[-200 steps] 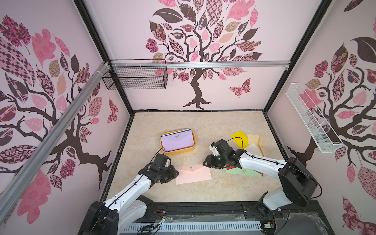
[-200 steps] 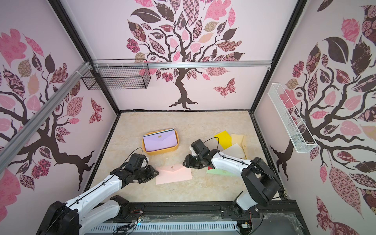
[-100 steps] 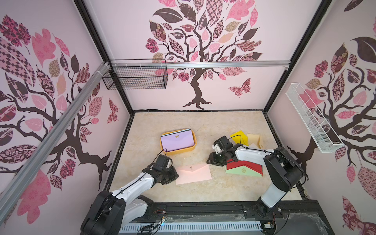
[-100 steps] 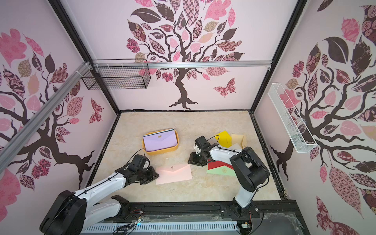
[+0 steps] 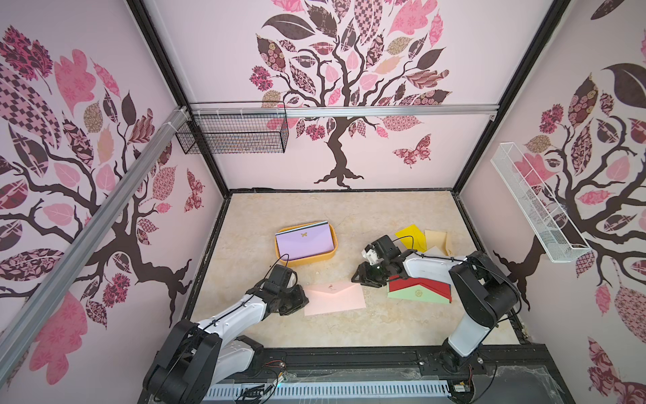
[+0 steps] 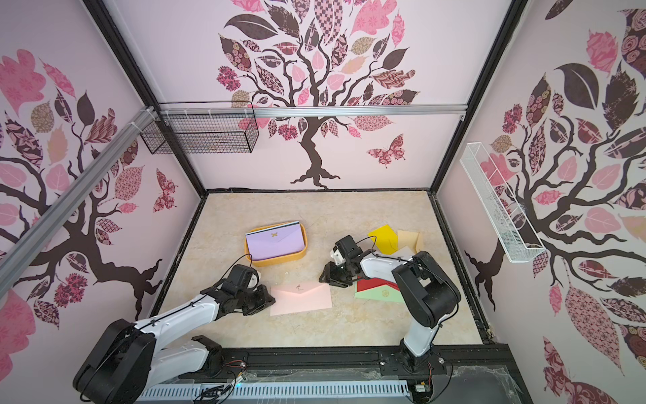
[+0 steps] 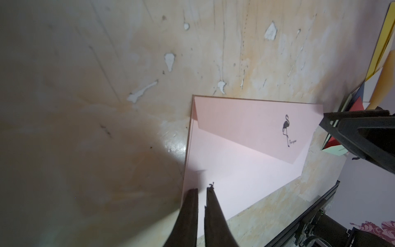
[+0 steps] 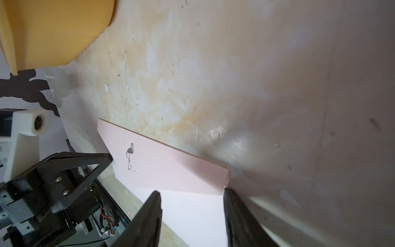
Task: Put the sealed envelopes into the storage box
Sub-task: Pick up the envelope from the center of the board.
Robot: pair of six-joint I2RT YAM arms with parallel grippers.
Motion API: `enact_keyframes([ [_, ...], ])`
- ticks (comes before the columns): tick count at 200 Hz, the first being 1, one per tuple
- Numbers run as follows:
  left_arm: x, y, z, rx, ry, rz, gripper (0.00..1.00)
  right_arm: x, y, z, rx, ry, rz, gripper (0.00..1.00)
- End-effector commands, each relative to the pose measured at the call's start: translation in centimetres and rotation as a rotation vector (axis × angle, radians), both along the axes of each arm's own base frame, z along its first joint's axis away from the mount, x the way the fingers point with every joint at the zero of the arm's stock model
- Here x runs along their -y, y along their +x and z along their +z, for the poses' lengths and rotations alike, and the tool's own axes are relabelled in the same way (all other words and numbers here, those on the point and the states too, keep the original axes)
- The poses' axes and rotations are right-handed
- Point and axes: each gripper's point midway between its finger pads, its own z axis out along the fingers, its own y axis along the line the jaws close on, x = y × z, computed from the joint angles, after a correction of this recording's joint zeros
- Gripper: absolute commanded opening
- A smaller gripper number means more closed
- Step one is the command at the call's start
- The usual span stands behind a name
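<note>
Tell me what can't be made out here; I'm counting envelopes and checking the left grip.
- Under the lilac envelope in the storage box: only thin edges show in both top views; count unclear.
- Pile behind the red envelope: partly covered by the right arm in both top views.
- Left gripper, left wrist view: fingers nearly together at the pink envelope's edge; pinch unclear.

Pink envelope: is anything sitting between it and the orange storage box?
Nothing visible does. Only bare table separates the pink envelope from the storage box. The box already holds a lilac envelope on top of others, so this one would land on that stack.
</note>
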Motion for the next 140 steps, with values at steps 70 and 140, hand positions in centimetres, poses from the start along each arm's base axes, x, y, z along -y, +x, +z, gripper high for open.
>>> enact_keyframes([
  [70, -1.9, -2.2, -2.2, -0.064, 0.097, 0.003, 0.13, 1.4, -2.0, 2.3, 0.022, -0.03, -0.006, 0.52],
  [140, -1.9, -2.3, -2.4, -0.071, 0.1, -0.001, 0.12, 4.5, -5.3, -1.2, -0.026, -0.167, -0.005, 0.51],
])
